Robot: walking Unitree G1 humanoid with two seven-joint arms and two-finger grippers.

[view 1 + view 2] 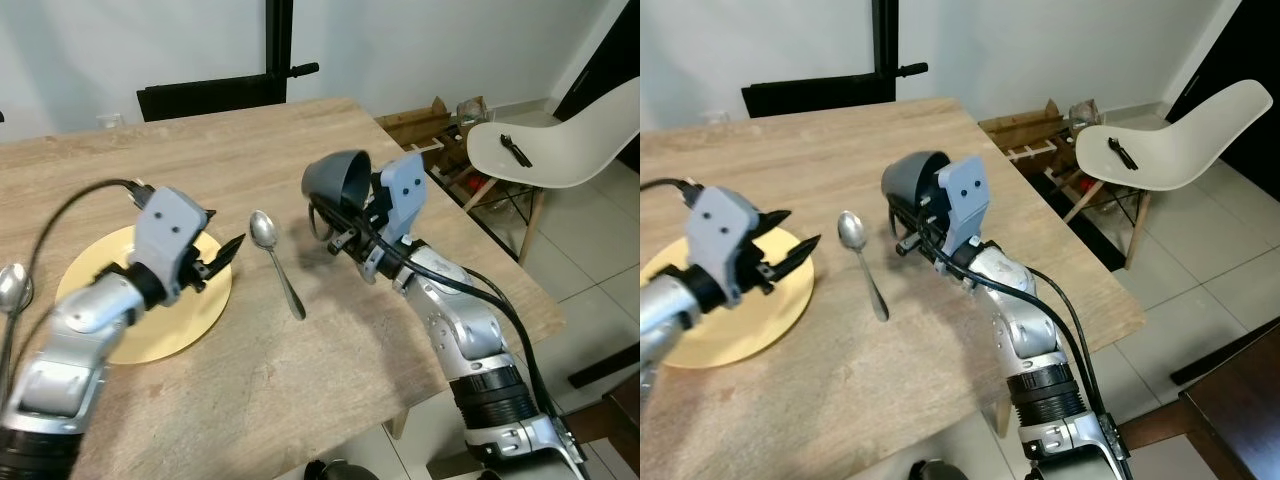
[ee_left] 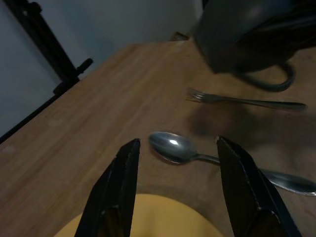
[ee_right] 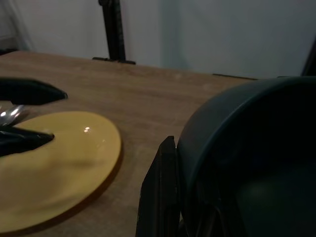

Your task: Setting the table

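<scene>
The right gripper (image 1: 335,235) has its jaws pinching the dark grey mug (image 1: 338,182), which it holds in the air above the desk (image 1: 300,130), to the right of the spoon. The mug is tipped so that its mouth faces right, toward the gripper's wrist, and its handle loop hangs at the lower side next to the jaws. Its axis from mouth to base runs to the left. It is probably tilted only because of the angle of the wrist, and it would have to be turned upright before it is set down.

The left gripper (image 1: 222,255) hovers over the right edge of the yellow plate (image 1: 100,290) with its jaws spread and nothing between them. They point toward the spoon, so that may be what it reaches for next.

The spoon (image 1: 275,260) lies flat on the desk just to the right of the plate and does not touch it. Its bowl is at the far end and its handle runs back toward the robot, slanting a little to the right, which roughly suits a place setting. The left wrist view shows a fork (image 2: 237,100) lying on the desk beyond the spoon, below the mug. A second spoon (image 1: 12,290) sits at the plate's left edge.

A white chair (image 1: 560,140) stands off to the right of the desk.
</scene>
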